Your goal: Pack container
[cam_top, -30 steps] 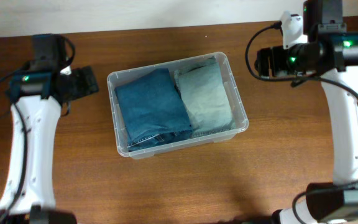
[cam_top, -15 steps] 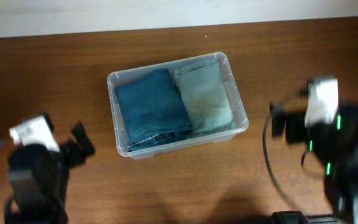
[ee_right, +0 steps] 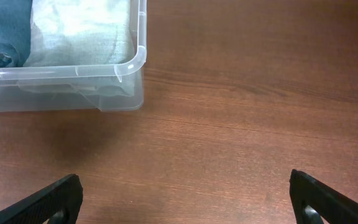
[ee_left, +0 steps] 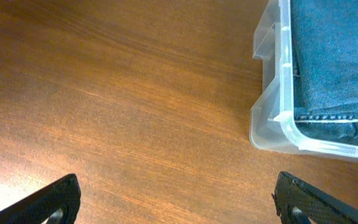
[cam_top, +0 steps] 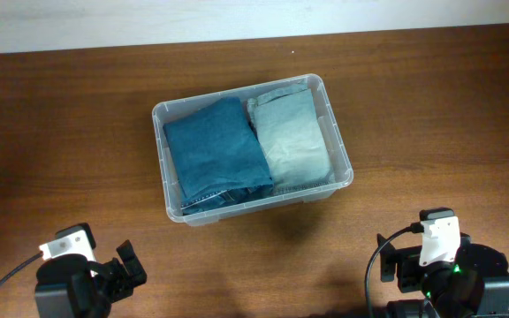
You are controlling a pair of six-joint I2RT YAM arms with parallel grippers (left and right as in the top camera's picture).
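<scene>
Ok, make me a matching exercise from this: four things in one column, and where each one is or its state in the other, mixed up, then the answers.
Things:
1. dark blue denim
2. pale cloth
3. container
4. left claw

Place or state:
A. open, holding nothing
B. clear plastic, standing on the wooden table
C. in the container's right half, seen from overhead
D. in the container's left half, seen from overhead

Pairs: 1-D, 2-C, 3-B, 4-A
</scene>
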